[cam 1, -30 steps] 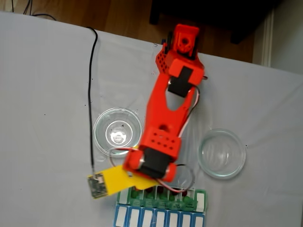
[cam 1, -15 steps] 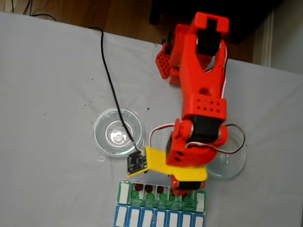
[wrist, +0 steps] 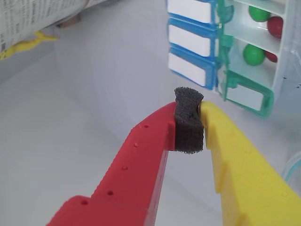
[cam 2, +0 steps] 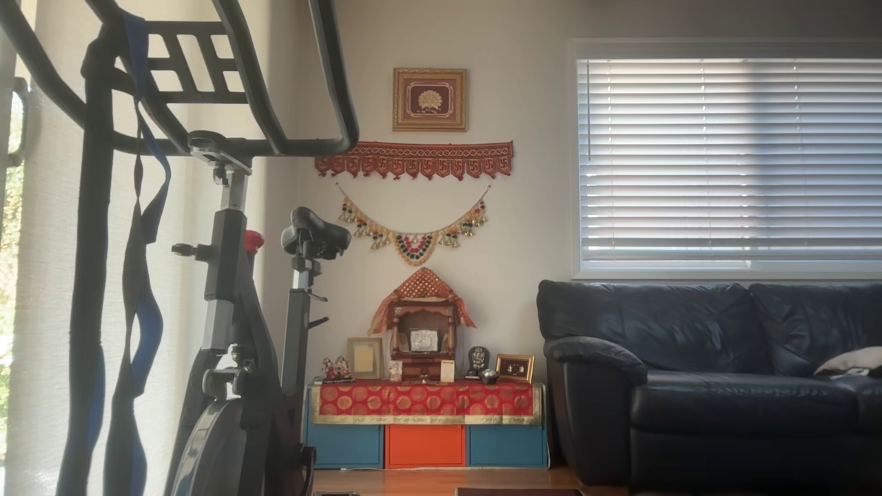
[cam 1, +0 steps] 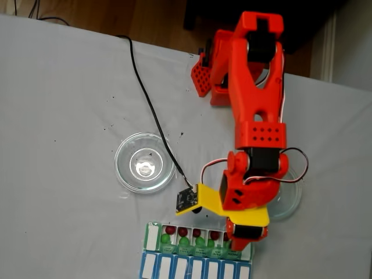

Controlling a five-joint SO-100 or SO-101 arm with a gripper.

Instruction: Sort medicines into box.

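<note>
In the wrist view my gripper [wrist: 189, 123] is shut, its red and yellow fingers pressed on their own dark foam pad, with no ball between them. It hangs over bare white table just short of the box [wrist: 287, 61]. The box's green lids [wrist: 244, 92] stand open, and green medicines [wrist: 254, 54] and dark red ones [wrist: 275, 26] lie in its compartments. In the fixed view the gripper [cam 1: 245, 233] sits over the right end of the box [cam 1: 152, 235], and the arm hides its tips. Red [cam 1: 170, 230] and green [cam 1: 185, 240] balls show in several compartments.
A blue-and-white organiser row [cam 1: 192, 268] [wrist: 193, 37] lies against the box on the near side. Two clear glass dishes stand on the white cloth, one at the left [cam 1: 145, 161] and one [cam 1: 290, 200] partly under the arm. A black cable [cam 1: 145, 99] trails across the table.
The arm has swung from the box's left end to its right end, and the black cable has followed it. The dish at the left is now uncovered.
</note>
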